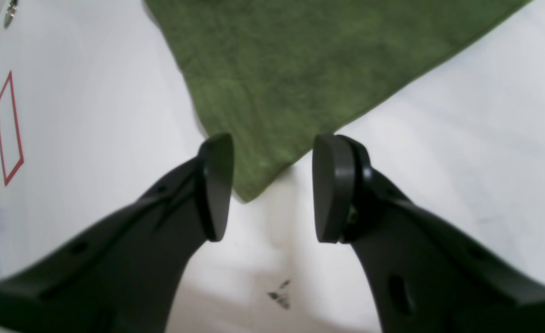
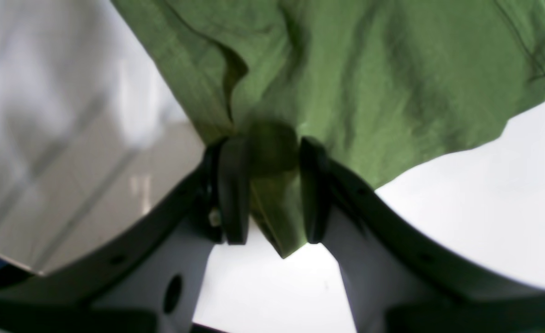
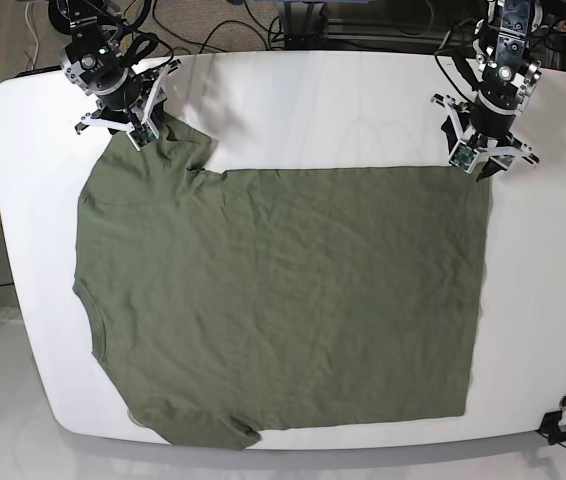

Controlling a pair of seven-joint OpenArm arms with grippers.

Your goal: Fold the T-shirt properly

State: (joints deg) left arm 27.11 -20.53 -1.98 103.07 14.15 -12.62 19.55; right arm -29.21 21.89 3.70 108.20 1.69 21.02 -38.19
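The olive-green T-shirt [image 3: 283,300] lies flat on the white table [image 3: 293,100]; the right gripper [image 2: 270,189] is part open above its sleeve [image 3: 178,145]; the left gripper [image 1: 272,187] has its jaws apart above the hem corner [image 1: 249,185], holding nothing.

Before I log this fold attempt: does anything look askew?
Yes. The T-shirt's lower sleeve hangs off the table's near edge, and the upper sleeve is bunched beneath the right end effector.
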